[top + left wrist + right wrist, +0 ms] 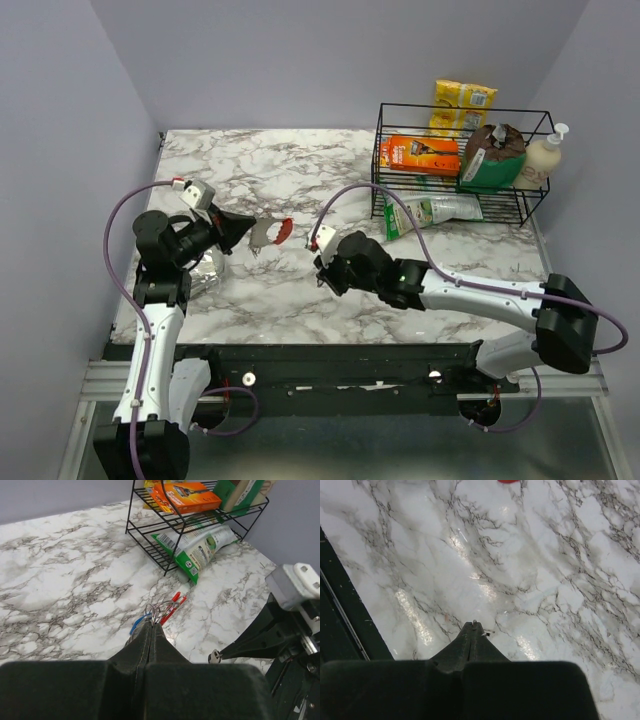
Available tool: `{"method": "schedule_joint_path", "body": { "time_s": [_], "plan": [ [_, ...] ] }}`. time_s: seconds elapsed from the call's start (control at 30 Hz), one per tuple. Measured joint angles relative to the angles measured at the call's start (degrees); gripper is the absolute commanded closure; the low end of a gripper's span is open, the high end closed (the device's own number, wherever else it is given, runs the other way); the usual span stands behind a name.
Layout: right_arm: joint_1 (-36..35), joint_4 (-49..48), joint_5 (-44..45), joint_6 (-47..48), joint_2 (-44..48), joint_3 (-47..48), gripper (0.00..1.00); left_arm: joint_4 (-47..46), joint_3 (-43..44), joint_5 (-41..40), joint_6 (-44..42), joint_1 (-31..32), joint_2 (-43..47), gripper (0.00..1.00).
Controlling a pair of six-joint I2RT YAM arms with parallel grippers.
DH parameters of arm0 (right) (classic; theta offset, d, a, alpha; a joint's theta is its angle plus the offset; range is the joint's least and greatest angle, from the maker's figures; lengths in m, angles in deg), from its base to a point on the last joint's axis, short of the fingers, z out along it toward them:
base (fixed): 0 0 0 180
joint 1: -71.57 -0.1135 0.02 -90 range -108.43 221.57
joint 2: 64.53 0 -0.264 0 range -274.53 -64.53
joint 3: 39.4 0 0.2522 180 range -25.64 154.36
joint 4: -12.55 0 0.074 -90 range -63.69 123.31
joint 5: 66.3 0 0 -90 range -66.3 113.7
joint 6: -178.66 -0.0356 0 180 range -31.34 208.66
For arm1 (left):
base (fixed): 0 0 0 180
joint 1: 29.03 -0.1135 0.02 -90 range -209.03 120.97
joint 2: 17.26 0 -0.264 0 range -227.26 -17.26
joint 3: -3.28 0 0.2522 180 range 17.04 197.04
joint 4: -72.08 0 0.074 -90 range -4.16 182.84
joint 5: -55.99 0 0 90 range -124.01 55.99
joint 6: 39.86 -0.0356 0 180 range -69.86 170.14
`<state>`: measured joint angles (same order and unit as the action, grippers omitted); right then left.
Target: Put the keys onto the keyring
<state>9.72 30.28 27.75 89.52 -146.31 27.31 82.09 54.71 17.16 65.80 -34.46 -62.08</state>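
Pinching a key bunch point(156, 611) between closed tips, left gripper point(150, 626): red keyring point(173, 606) and blue-headed key point(137, 625) project beyond. Right gripper point(472, 629): fingers pressed together, apparently nipping one small key point(214, 656), near the keyring, not touching. Marble table point(60, 580) beneath.

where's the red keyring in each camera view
top external: the keyring is left of centre, just past the tip of the left gripper.
left wrist: the keyring is mid-frame, just beyond the shut fingertips.
right wrist: only a red sliver at the top edge, probably the keyring.
shared landmark: the marble table is in all three views.
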Motion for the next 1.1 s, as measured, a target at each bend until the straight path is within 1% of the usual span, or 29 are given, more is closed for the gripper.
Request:
{"method": "schedule_joint_path", "body": {
  "time_s": [0.17, 0.3, 0.5, 0.67, 0.9, 1.1],
  "plan": [
    [0.02, 0.04, -0.13, -0.02, 4.76, -0.79, 0.99, 4.50, 0.39, -0.92, -4.35, 4.31, 0.04, 1.00],
    [0.09, 0.31, -0.17, -0.04, 9.03, -2.08, 0.99, 9.01, 1.44, -2.16, -8.46, 8.94, 0.15, 1.00],
    [0.96, 1.16, -0.39, 0.02, 15.37, -3.63, 0.99, 12.72, 1.97, -2.49, -12.50, 12.55, 1.18, 1.00],
    [1.99, 2.54, -0.31, 0.83, 20.92, -4.04, 0.99, 13.33, 1.97, -1.40, -13.97, 14.75, 2.08, 1.00],
    [4.09, 3.61, -0.33, 2.23, 26.91, -5.49, 1.00, 13.92, 2.89, 1.42, -15.72, 19.76, 2.36, 1.00],
    [4.61, 4.13, -1.90, 2.27, 30.56, -5.97, 1.00, 13.51, 3.91, 5.84, -16.11, 22.49, 2.43, 1.00]
  ]
}}
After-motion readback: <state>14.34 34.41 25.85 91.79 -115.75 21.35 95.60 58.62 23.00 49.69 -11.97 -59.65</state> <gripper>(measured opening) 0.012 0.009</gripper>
